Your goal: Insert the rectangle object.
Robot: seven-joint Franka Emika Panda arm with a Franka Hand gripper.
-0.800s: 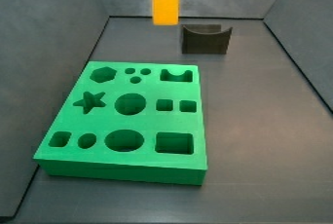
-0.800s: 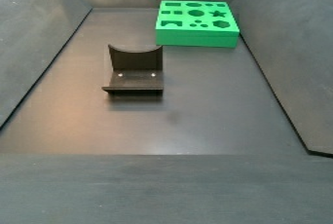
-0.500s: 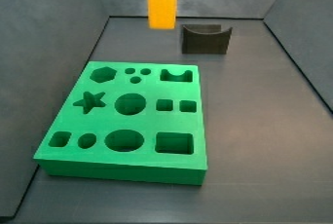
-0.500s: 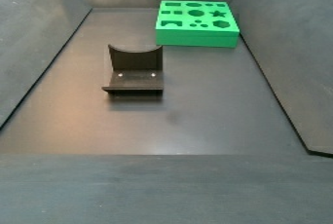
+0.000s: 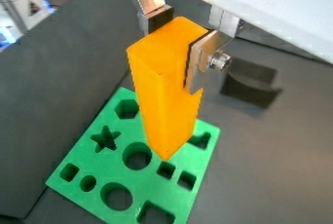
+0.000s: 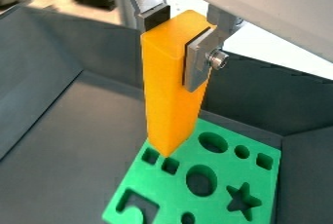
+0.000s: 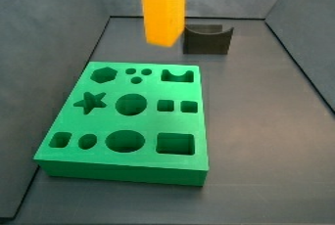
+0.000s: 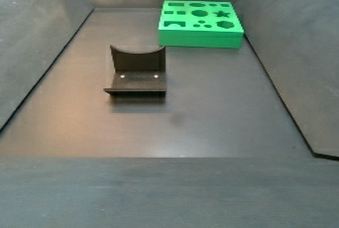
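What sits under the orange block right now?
The green board lies below the orange block held in the end effector, clear of it; the block covers some cutouts in both wrist views.

rectangle object: top cut off, side view | gripper: far finger hidden behind block

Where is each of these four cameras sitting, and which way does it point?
Wrist views: ride on the arm, look down past the pincer, shut on the rectangle object, onto the green board.
Side view: near the board, facing the fixture; only the block shows.
Side view: behind the fixture, facing the board; no robot.
Shared: board.
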